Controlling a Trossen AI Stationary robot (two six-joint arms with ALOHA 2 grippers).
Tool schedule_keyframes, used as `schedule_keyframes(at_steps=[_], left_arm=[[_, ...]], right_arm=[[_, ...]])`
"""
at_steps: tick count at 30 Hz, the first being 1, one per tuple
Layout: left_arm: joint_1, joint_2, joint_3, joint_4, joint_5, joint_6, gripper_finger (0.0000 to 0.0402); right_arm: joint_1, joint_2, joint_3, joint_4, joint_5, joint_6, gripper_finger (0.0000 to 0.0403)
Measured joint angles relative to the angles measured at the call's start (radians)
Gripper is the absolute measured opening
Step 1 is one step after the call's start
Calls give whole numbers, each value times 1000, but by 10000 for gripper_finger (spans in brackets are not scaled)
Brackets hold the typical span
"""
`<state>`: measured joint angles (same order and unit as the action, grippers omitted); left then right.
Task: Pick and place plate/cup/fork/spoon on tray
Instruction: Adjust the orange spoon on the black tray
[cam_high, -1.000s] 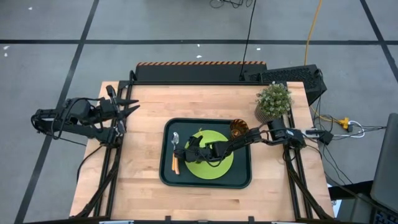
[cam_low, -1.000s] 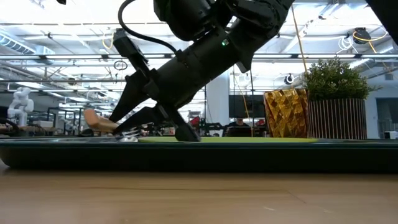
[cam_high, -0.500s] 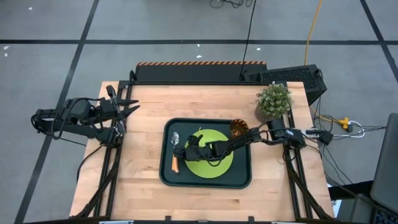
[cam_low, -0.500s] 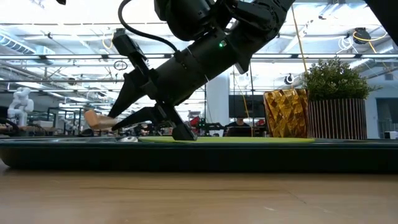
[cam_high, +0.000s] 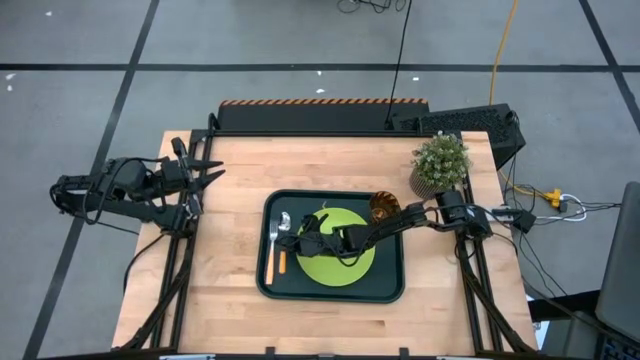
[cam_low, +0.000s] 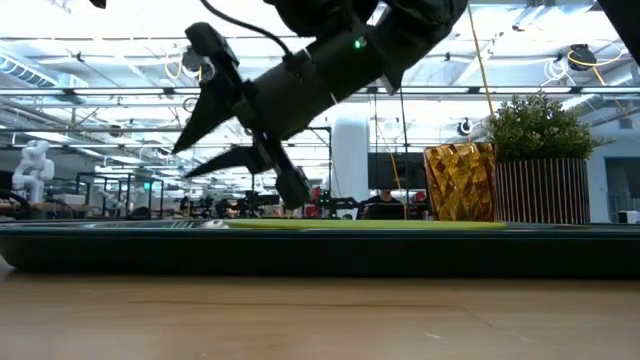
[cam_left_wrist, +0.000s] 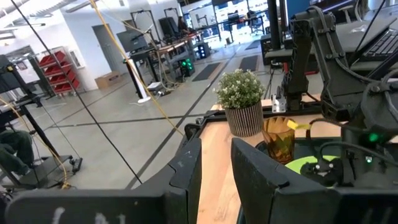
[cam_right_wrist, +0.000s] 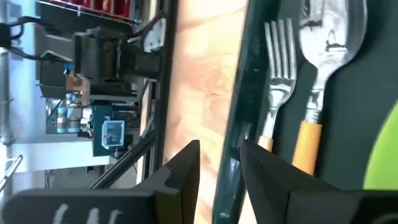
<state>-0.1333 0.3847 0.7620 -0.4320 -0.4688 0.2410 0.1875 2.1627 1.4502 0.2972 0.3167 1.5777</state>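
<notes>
The dark tray (cam_high: 332, 296) lies mid-table. On it are the lime-green plate (cam_high: 347, 264), the amber cup (cam_high: 384, 207) at its far right corner, the spoon (cam_high: 283, 236) and the fork (cam_high: 271, 248), which lie side by side flat on the tray's left part, the fork outermost. In the right wrist view the fork (cam_right_wrist: 278, 74) and the spoon (cam_right_wrist: 323, 56) lie just ahead of the fingers. My right gripper (cam_high: 301, 232) is open and empty, raised above the tray's left part (cam_low: 182, 162). My left gripper (cam_high: 212, 167) is open and waits at the table's left edge.
A potted green plant (cam_high: 440, 163) stands on the table's far right, just behind the cup. Bare wood lies around the tray (cam_low: 320, 250) on the near and left sides. A dark box sits off the table's far right corner.
My right gripper has let go of the fork and risen from the tray, tipping up. The fork, held with its handle end raised a second ago, now lies flat on the tray just left of the spoon.
</notes>
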Motion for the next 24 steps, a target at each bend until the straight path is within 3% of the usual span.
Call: schedule_keyframes(at_steps=[5,11,15,19,24], left_arm=[[0,0,0,0,0,-5,90],[0,0,0,-2,0,-11,90],[0,1,0,-23,0,-38,90],[0,16,0,-37,0,-68,90],[0,66,0,-47,0,-71,90]], right_arm=[[0,-17,0,19,1,-65,109],[4,-18,0,206,-7,-304,108],[19,-26,0,303,-76,-567,107],[49,-67,0,256,-131,-891,107],[81,-108,1,123,-74,-1340,107]])
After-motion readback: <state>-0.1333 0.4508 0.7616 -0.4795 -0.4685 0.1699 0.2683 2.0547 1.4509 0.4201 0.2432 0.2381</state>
